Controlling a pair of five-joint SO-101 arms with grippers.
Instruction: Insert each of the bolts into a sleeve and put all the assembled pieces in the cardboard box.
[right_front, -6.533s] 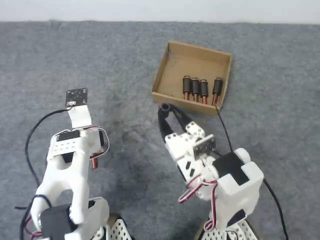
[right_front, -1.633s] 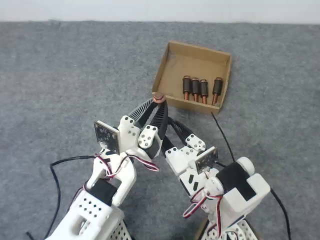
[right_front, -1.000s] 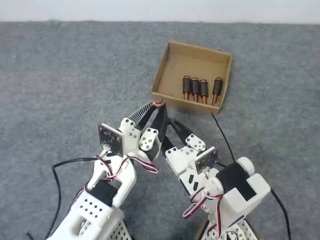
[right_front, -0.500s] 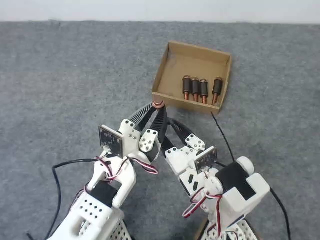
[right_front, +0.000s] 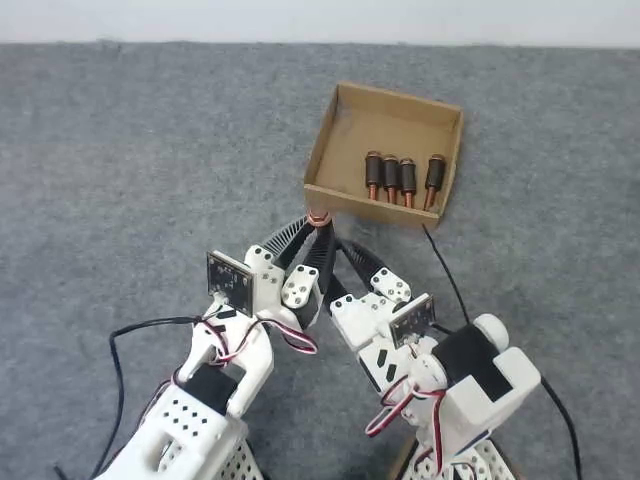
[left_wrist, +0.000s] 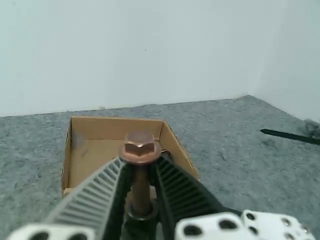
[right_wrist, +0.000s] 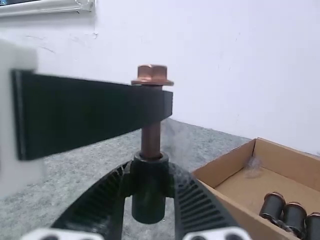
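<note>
From the high view I record the left tool and the right tool meeting just in front of the near wall of the cardboard box, above the grey surface. From above, the bolt appears as a copper head between black fingers. Four assembled pieces lie side by side inside the box, toward the wall nearest the arms.

The right wrist view supplies the side profile. The bolt stands upright, its head clear above the left tool's finger. Its shank runs down into the mouth of the black sleeve, with much of the shank still exposed. The right tool is clamped around that sleeve, one ribbed finger on each side.

The left wrist view confirms the left tool closed on the bolt's shank just beneath the head, with the sleeve's rim below and the box beyond.
</note>
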